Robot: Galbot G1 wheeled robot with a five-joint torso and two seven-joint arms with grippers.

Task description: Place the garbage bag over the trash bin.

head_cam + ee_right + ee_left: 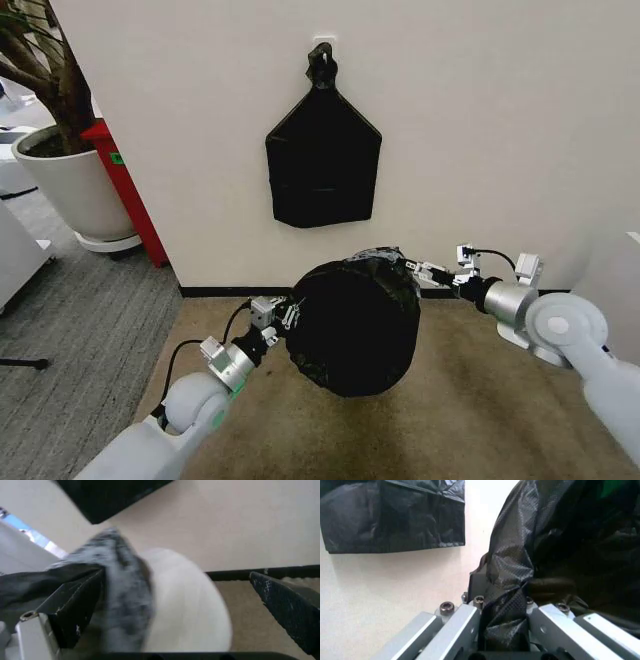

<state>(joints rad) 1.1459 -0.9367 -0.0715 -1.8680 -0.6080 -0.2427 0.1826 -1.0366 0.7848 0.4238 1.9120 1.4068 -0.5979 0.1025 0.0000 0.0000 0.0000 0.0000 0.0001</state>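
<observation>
Brown carpet by the white wall: left gripper (291, 316) pinches the crinkly glossy black garbage bag (355, 325) draped over the cream-white round plastic trash bin (190, 607); right gripper (413, 268) spread open at its rim.

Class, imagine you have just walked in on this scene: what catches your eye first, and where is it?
The glossy black garbage bag, stretched between the left gripper and the right gripper low before the wall. Above it hangs a flat black bundle on the wall. The right wrist view shows the cream trash bin by the bag's edge.
</observation>
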